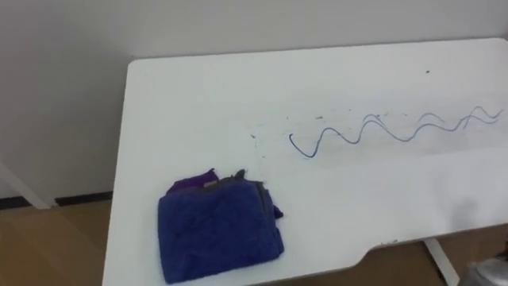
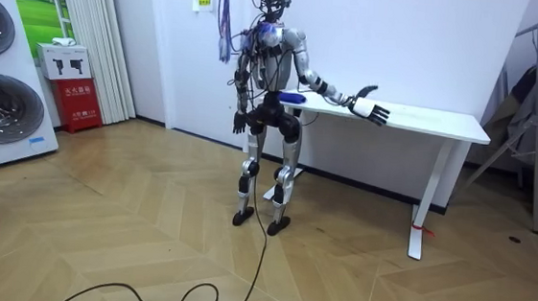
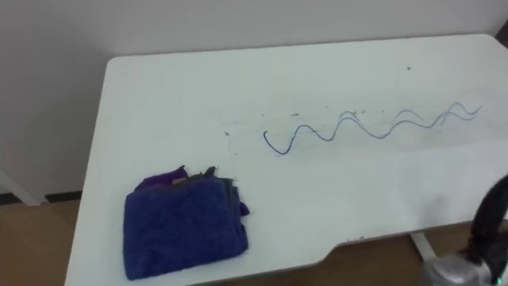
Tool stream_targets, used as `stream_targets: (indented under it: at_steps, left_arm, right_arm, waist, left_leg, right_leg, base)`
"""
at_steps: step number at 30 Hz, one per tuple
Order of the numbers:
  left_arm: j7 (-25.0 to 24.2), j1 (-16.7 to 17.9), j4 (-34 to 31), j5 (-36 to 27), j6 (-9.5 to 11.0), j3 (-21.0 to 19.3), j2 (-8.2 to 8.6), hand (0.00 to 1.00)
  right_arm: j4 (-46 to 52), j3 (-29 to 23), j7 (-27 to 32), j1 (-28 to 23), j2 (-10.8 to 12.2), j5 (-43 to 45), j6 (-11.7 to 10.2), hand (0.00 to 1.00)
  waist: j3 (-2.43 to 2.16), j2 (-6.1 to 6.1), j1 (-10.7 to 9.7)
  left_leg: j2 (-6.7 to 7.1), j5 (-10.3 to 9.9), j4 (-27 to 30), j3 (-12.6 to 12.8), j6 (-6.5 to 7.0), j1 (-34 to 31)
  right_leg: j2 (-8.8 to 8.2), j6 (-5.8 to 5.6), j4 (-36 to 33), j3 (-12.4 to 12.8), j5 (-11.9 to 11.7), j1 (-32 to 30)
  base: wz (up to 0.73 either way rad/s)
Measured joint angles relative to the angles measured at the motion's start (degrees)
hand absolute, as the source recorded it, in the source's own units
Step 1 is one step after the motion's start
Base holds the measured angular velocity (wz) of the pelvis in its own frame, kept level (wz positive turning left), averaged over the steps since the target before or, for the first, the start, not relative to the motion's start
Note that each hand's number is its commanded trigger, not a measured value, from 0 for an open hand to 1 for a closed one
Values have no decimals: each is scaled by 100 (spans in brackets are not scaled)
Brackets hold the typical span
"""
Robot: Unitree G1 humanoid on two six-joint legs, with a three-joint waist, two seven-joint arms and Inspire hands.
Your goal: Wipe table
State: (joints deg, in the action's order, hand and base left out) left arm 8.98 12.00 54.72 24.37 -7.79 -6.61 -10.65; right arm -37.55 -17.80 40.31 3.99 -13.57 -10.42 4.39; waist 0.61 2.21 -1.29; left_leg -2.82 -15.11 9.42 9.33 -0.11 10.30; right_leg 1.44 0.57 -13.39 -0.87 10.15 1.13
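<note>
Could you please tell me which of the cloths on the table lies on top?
The blue cloth, near the front left corner of the table, lies on top; the purple cloth merely peeks out past its far edge.

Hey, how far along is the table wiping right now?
Nothing looks wiped yet: the blue squiggle runs across the white table. The blue cloth lies folded near the table's left end, no hand on it. In hand: the right robot hand is open, held out at the table, empty; the left robot hand hangs by the hip. Left: take the cloth and wipe off the squiggle.
</note>
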Motion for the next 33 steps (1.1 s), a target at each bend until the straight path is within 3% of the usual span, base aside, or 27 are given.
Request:
stream_targets:
  at_steps: [2, 3, 5, 6, 8, 9, 12, 15, 19, 24, 28, 33]
  left_arm:
    - [-64, 99, -2, 39, 23, -8, -3, 0]
    - [-102, 161, -7, 86, 22, -9, -2, 0]
    - [-181, 258, -24, 161, 20, -22, -6, 0]
    - [-223, 272, -52, 262, 24, -22, -16, 0]
    - [-240, 258, -127, 285, 69, -20, -28, 0]
    - [-242, 253, -198, 281, 93, 2, -45, 0]
    - [-230, 223, -213, 240, 140, 315, -210, 0]
    - [-226, 202, -177, 256, 170, 515, -197, 0]
    - [-235, 210, -144, 258, 137, 610, -197, 0]
    - [-329, 60, -152, 219, 143, 833, -211, 0]
    - [-342, -63, -151, 234, 256, 1155, -205, 0]
    - [-344, -63, -152, 222, 289, 1296, -217, 0]
  right_arm:
    - [214, 27, -14, -24, -1, 132, 58, 0]
    - [533, 42, -53, -32, -1, 145, 179, 0]
    - [1436, 80, -237, -32, -46, 352, 202, 0]
    - [2057, 216, -273, -29, -202, 717, 180, 0]
    - [2934, 430, -384, -29, -511, 1516, 26, 0]
    - [3411, 567, -482, -25, -678, 2006, -160, 0]
    - [4158, 1125, -771, -45, -712, 3054, -449, 0]
    - [4307, 1729, -1232, -101, -605, 3969, -489, 0]
    - [4380, 2347, -1915, -108, -592, 4471, -422, 0]
    - [4520, 3276, -2332, -120, -596, 5162, -423, 0]
    - [4521, 3888, -2681, -120, -587, 5562, -444, 0]
    - [4521, 4184, -2876, -122, -585, 5579, -489, 0]
  waist:
    - [-1, -28, -4]
    - [-13, -52, -29]
    - [-15, -90, -113]
    - [-21, -101, -124]
    - [-20, -89, -119]
    - [-6, -58, -99]
    - [-23, 10, 4]
    - [-32, 15, 187]
    - [-64, -39, 347]
    - [-89, -111, 579]
    - [-104, -78, 682]
    - [-97, -2, 783]
  left_leg:
    - [9, 0, -1, -3, 0, -28]
    - [15, 0, 1, -13, 1, -71]
    - [26, 1, -10, -55, 1, -102]
    - [26, 1, -8, -91, 1, -86]
    - [16, 1, -8, -123, 1, -46]
    - [5, 1, -9, -165, 1, -5]
    - [-55, -1, -4, -205, -1, 43]
    - [-58, 0, -4, -214, -2, 38]
    - [-31, 2, 13, -333, 3, -25]
    - [-43, 16, 17, -380, -15, -61]
    - [-43, 20, 12, -476, -17, -69]
    - [-39, 19, 16, -500, -17, -67]
  right_leg:
    - [-10, -3, -49, -10, -3, -40]
    - [-20, -3, -105, -76, -3, -125]
    - [-31, 0, -153, -127, -6, -184]
    - [-33, 0, -150, -160, -6, -157]
    - [-33, 1, -112, -225, -6, -80]
    - [-25, 12, -65, -261, -13, -2]
    - [14, 50, 154, -392, -84, 196]
    - [12, 45, 185, -414, -111, 216]
    - [-43, 23, 179, -565, -124, 192]
    - [-32, 24, 180, -600, -125, 198]
    - [-41, 24, 184, -711, -125, 232]
    - [-46, 24, 255, -747, -125, 289]
  base:
    - [-16]
    - [-39]
    - [-28]
    - [5]
    - [16]
    - [16]
    - [20]
    - [10]
    - [15]
    - [5]
    - [11]
    - [4]
